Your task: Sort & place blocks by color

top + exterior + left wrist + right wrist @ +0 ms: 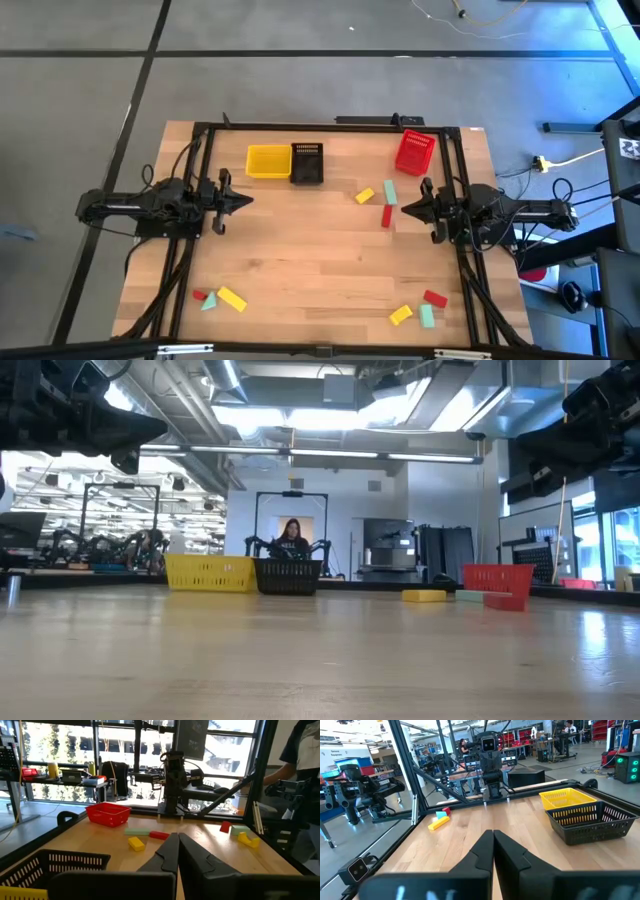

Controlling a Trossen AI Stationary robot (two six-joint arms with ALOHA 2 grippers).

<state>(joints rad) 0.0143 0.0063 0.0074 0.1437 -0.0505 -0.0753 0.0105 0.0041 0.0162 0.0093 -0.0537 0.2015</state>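
Note:
Small flat blocks lie in three groups on the table. Near the red basket (414,152): a yellow block (364,195), a teal bar (389,191), a red bar (387,216). At the near left: a red piece (199,295), a teal triangle (209,303), a yellow bar (232,299). At the near right: a yellow block (401,315), a teal block (427,316), a red block (435,298). My left gripper (247,200) is shut at mid-left, above the table. My right gripper (404,208) is shut at mid-right, just right of the red bar.
A yellow basket (268,161) and a black basket (307,163) stand side by side at the far middle; the red basket is tilted at the far right. A dark frame (330,126) runs around the table's edges. A person (292,538) shows in the room beyond.

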